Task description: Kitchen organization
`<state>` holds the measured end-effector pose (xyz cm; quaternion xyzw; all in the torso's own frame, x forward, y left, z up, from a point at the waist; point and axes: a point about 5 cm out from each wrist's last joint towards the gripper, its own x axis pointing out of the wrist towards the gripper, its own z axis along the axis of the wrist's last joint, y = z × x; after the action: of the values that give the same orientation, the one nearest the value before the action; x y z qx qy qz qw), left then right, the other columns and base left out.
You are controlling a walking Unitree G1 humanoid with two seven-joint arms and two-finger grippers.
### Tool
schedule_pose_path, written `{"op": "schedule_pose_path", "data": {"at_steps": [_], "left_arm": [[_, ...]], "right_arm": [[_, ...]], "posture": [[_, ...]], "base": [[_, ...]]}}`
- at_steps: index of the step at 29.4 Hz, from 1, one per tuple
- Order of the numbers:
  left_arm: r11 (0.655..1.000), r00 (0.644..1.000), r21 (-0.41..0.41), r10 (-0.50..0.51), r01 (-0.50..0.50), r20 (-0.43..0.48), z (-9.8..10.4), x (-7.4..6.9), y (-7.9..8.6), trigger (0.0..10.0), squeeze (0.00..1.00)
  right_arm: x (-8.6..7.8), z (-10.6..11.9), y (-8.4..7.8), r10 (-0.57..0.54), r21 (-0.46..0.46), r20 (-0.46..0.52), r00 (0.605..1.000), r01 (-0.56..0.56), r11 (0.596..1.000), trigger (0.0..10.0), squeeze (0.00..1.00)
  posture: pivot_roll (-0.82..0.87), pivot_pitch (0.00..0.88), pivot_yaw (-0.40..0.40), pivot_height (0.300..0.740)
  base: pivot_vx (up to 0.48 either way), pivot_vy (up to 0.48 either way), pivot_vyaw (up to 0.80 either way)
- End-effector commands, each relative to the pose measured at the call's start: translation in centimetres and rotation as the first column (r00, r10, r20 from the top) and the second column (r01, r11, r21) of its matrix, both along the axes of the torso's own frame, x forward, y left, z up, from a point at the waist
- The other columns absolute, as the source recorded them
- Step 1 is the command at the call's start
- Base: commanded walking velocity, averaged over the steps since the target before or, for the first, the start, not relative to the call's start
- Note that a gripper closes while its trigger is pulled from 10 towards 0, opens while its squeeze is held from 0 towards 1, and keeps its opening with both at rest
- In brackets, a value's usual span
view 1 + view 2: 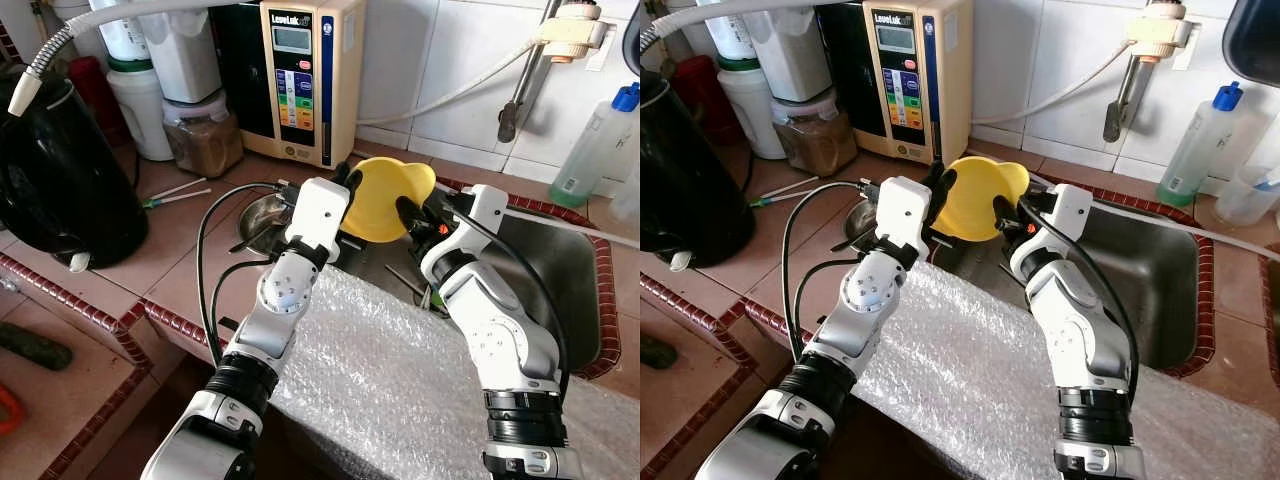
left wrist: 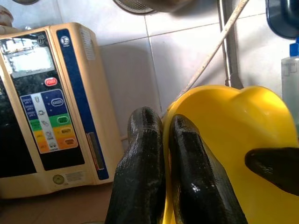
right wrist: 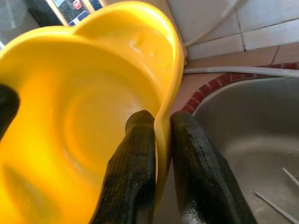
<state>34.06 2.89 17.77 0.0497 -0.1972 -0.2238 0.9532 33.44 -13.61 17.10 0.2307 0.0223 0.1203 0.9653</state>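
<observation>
A yellow plastic bowl (image 1: 385,197) with a wavy rim hangs tilted above the far left corner of the steel sink (image 1: 560,265). My left gripper (image 1: 352,181) is shut on its left rim; the rim runs between the two black fingers (image 2: 147,163). My right gripper (image 1: 405,212) is shut on the opposite rim, one finger inside the bowl (image 3: 84,116) and one outside. Both arms reach forward over a sheet of bubble wrap (image 1: 390,370).
A cream water ioniser (image 1: 300,75) stands against the tiled wall, with jars (image 1: 200,130) and a black kettle (image 1: 60,180) to its left. A small steel bowl (image 1: 262,215) sits under the left arm. A clear bottle with a blue cap (image 1: 595,140) stands at the right. Utensils (image 1: 415,285) lie in the sink.
</observation>
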Motion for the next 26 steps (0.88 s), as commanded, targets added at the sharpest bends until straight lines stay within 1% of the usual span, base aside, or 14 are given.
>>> {"op": "schedule_pose_path", "data": {"at_steps": [1, 4, 5, 6, 7, 10, 11, 15, 17, 18, 19, 24, 26], "left_arm": [[0.999, 1.0, -0.036, -0.012, 0.012, -0.005, 0.7, 0.2, 0.5, 10.0, 0.0], [0.999, 1.0, -0.034, -0.029, 0.029, -0.009, 0.4, -0.1, 0.3, 10.0, 0.0], [0.999, 1.0, -0.037, -0.019, 0.018, -0.013, 0.4, -0.1, 0.3, 10.0, 0.09], [0.999, 1.0, -0.037, -0.019, 0.018, -0.013, 0.4, -0.1, 0.3, 10.0, 0.09], [0.999, 1.0, -0.047, -0.018, 0.017, -0.02, 0.3, 0.0, 0.3, 10.0, 1.0], [0.998, 0.999, -0.065, -0.025, 0.023, -0.028, 0.4, 0.0, 0.4, 10.0, 1.0], [0.997, 0.999, -0.068, -0.034, 0.031, -0.037, 0.3, 0.1, 0.4, 10.0, 1.0], [0.997, 0.998, -0.068, -0.047, 0.044, -0.046, 0.3, 0.1, 0.3, 10.0, 1.0], [0.994, 0.993, -0.07, -0.092, 0.087, -0.072, 0.2, 0.1, 0.0, 10.0, 1.0], [0.994, 0.993, -0.07, -0.092, 0.087, -0.072, 0.2, 0.1, 0.0, 10.0, 1.0], [0.993, 0.992, -0.065, -0.101, 0.096, -0.079, 0.2, 0.1, -0.1, 10.0, 1.0], [0.991, 0.987, -0.063, -0.128, 0.122, -0.101, 0.1, 0.0, -0.1, 10.0, 1.0], [0.986, 0.978, -0.053, -0.161, 0.156, -0.131, -0.3, -0.2, -0.3, 10.0, 1.0]], "right_arm": [[0.1, -0.7, -1.1, -0.053, -0.019, -0.032, 0.998, 0.052, 0.998, 0.0, 0.0], [0.1, -0.8, -1.2, -0.061, -0.019, -0.031, 0.998, 0.06, 0.998, 0.0, 0.0], [0.1, -0.9, -1.2, -0.068, -0.02, -0.034, 0.997, 0.068, 0.998, 0.0, 0.0], [0.1, -0.9, -1.2, -0.068, -0.02, -0.034, 0.997, 0.068, 0.998, 0.0, 0.0], [0.0, -1.0, -1.3, -0.073, -0.02, -0.037, 0.997, 0.072, 0.997, 0.0, 0.0], [0.1, -1.0, -1.4, -0.086, -0.018, -0.034, 0.996, 0.086, 0.996, 0.0, 0.0], [0.2, -1.1, -1.7, -0.113, -0.03, -0.032, 0.993, 0.112, 0.993, 0.0, 0.0], [0.4, -1.1, -2.2, -0.158, -0.068, -0.026, 0.987, 0.156, 0.985, 0.0, 0.0], [0.8, -1.1, -2.8, -0.192, -0.141, -0.01, 0.981, 0.188, 0.972, 0.0, 0.0], [0.8, -1.1, -2.8, -0.192, -0.141, -0.01, 0.981, 0.188, 0.972, 0.0, 0.0], [0.9, -1.2, -2.9, -0.196, -0.17, -0.004, 0.981, 0.193, 0.966, 0.0, 0.0], [1.4, -1.3, -3.4, -0.233, -0.253, 0.019, 0.972, 0.23, 0.94, 0.0, 0.0], [1.7, -1.5, -3.8, -0.259, -0.282, 0.026, 0.965, 0.256, 0.925, 0.0, 0.0]], "posture": [[-0.01, 0.0, 0.044, 0.74], [-0.01, 0.0, 0.044, 0.74], [-0.01, 0.0, 0.045, 0.74], [-0.01, 0.0, 0.045, 0.74], [-0.01, 0.0, 0.046, 0.74], [-0.01, 0.0, 0.047, 0.74], [-0.01, 0.0, 0.049, 0.74], [-0.01, 0.0, 0.05, 0.74], [-0.01, 0.0, 0.05, 0.74], [-0.01, 0.0, 0.05, 0.74], [-0.01, 0.0, 0.049, 0.74], [0.0, 0.0, 0.046, 0.74], [0.01, 0.0, 0.045, 0.74]], "base": [[0.0, 0.0, 0.0], [0.0, 0.0, 0.0], [0.0, 0.0, 0.0], [0.0, 0.0, 0.0], [0.0, 0.0, 0.0], [0.0, 0.0, 0.0], [0.0, 0.0, 0.0], [0.0, 0.0, 0.0], [0.0, 0.0, 0.0], [0.0, 0.0, 0.0], [0.0, 0.0, 0.0], [0.0, 0.0, 0.0], [0.0, 0.0, 0.0]]}}
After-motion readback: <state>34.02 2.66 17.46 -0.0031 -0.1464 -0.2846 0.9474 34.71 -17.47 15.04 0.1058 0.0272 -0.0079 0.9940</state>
